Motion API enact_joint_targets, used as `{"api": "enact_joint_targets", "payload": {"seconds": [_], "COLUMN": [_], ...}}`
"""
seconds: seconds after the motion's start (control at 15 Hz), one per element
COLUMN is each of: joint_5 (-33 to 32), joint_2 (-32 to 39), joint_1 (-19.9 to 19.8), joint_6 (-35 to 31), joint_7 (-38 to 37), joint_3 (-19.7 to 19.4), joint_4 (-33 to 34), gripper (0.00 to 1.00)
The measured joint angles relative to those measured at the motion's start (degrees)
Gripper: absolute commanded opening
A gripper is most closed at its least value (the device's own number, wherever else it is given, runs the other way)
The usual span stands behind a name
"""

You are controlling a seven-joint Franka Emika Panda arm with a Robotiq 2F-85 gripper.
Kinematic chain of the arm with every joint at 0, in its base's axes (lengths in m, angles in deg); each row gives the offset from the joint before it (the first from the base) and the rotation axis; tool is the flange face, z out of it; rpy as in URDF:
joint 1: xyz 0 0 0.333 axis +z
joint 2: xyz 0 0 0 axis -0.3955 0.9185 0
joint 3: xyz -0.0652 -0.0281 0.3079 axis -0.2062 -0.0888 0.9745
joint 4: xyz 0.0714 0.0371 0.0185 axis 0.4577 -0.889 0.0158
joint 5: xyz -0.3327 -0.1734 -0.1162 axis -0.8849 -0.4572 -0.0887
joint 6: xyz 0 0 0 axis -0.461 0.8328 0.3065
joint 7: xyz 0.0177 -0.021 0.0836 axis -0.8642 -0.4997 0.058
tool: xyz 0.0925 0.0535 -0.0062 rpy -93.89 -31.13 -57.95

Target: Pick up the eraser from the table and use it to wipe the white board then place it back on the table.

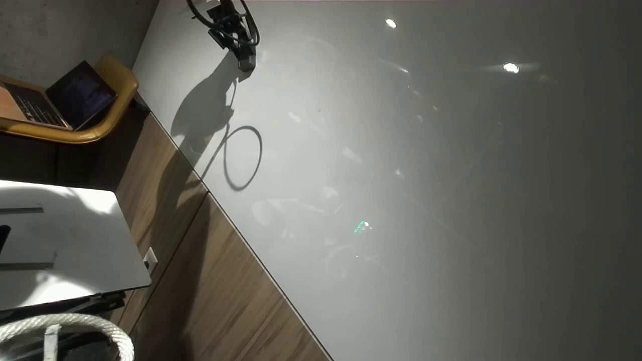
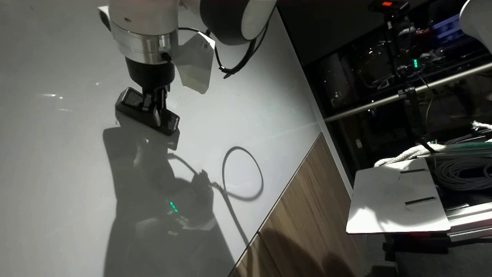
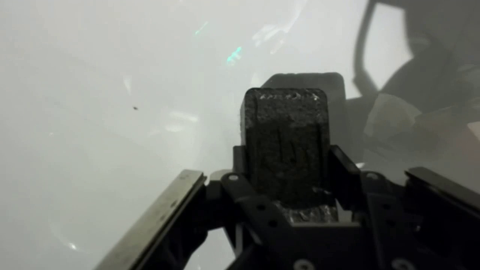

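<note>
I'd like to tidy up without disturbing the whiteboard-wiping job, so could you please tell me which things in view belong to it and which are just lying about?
Belonging to the job:
black eraser, held by the gripper
whiteboard
white tabletop

Apparently just lying about:
open laptop, on the tan chair
white braided rope

1. Exterior view, well back, facing the white board (image 1: 426,170); tabletop (image 1: 85,235) left.
2. Exterior view, near the robot arm (image 2: 144,23), facing the white board; tabletop right.
3. Wrist view, close, facing the white board along the fingers (image 3: 344,176).
4. Common to both exterior views: white board, wood-grain strip (image 2: 307,207), tabletop.
</note>
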Motion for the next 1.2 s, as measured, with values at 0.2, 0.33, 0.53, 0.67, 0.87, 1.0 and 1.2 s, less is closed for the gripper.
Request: {"api": "enact_joint_targets", "payload": {"seconds": [0.2, 0.33, 0.53, 0.67, 0.87, 1.0, 1.2], "joint_5": [0.0, 0.0, 0.0, 0.1, 0.1, 0.1, -0.1], "joint_2": [3.3, 5.4, 6.8, 6.9, 6.8, 5.8, 2.8], "joint_1": [2.4, 3.7, 4.4, 4.4, 4.0, 3.1, 0.3], "joint_6": [1.0, 2.0, 2.7, 2.7, 2.6, 2.4, 2.3], "joint_7": [1.2, 1.7, 1.9, 2.0, 2.0, 2.0, 2.0], "joint_3": [0.7, 0.7, 0.7, 0.7, 0.1, -0.7, -2.6], "joint_4": [4.0, 6.0, 7.1, 7.0, 5.4, 2.2, -4.7], "gripper": [0.29, 0.29, 0.29, 0.29, 0.29, 0.29, 0.29]}}
